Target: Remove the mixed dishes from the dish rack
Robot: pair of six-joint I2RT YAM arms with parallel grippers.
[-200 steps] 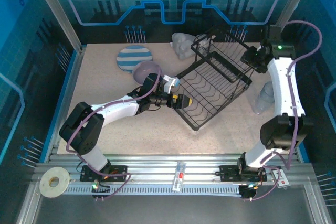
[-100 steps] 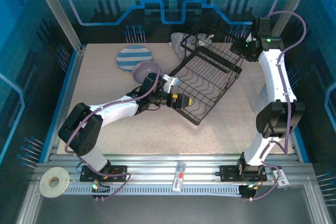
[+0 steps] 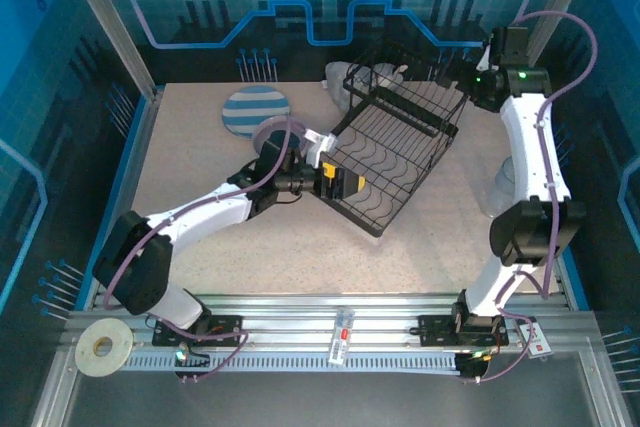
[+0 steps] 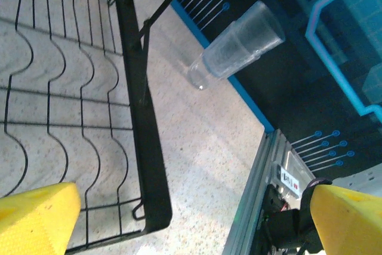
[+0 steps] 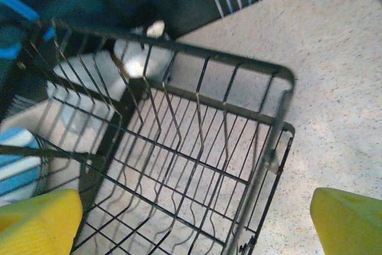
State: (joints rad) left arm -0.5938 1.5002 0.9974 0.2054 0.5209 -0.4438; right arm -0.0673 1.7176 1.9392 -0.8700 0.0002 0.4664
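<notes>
Black wire dish rack (image 3: pixel 395 157) could be snagged and dragged by the wide-spread left gripper (image 3: pixel 347 184) at its near-left edge; the right gripper (image 5: pixel 191 225) is spread wide too.

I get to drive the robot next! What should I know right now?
Left gripper: open, at the rack's left edge, holding nothing.
Right gripper: open, over the rack's far right corner, holding nothing.
On the table: striped plate and purple bowl left of the rack, pale see-through thing behind it, clear cups to its right.
Done: the rack looks empty.
Left: likely nothing to unload; look through the rack once to be sure.
</notes>
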